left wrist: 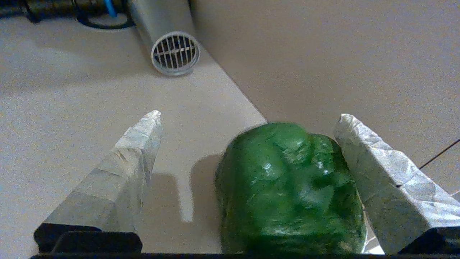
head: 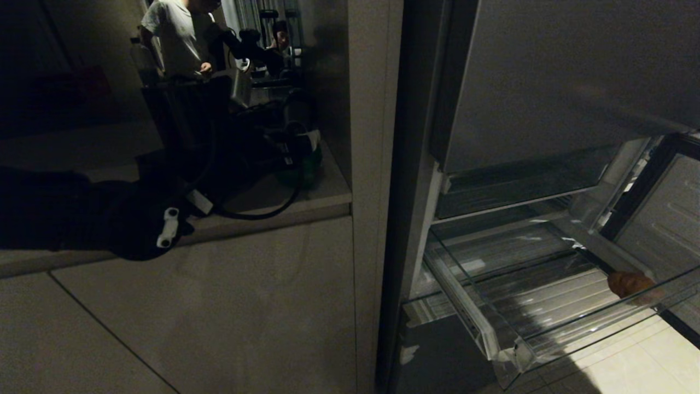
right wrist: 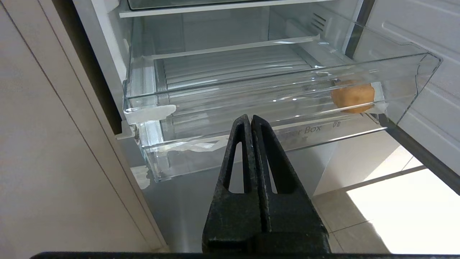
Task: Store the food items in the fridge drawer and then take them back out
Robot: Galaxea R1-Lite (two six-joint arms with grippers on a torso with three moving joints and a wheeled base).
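Observation:
A glossy green bell pepper (left wrist: 287,190) rests on a beige surface between the taped fingers of my left gripper (left wrist: 250,115). The gripper is open; one finger (left wrist: 373,172) touches the pepper and the other stands apart from it. In the head view a green patch (head: 303,169) shows among the dark arm parts on the ledge left of the fridge. The clear fridge drawer (head: 492,334) (right wrist: 273,77) is pulled out. A tan potato (head: 629,284) (right wrist: 353,96) lies in its front right corner. My right gripper (right wrist: 250,117) is shut and empty, just before the drawer's front lip.
A grey vent tube (left wrist: 175,54) lies on the beige surface beyond the pepper. A tall grey panel (head: 372,164) stands between the ledge and the open fridge. A person in a white shirt (head: 175,33) is at the back left. Light floor tiles (right wrist: 395,216) lie below the drawer.

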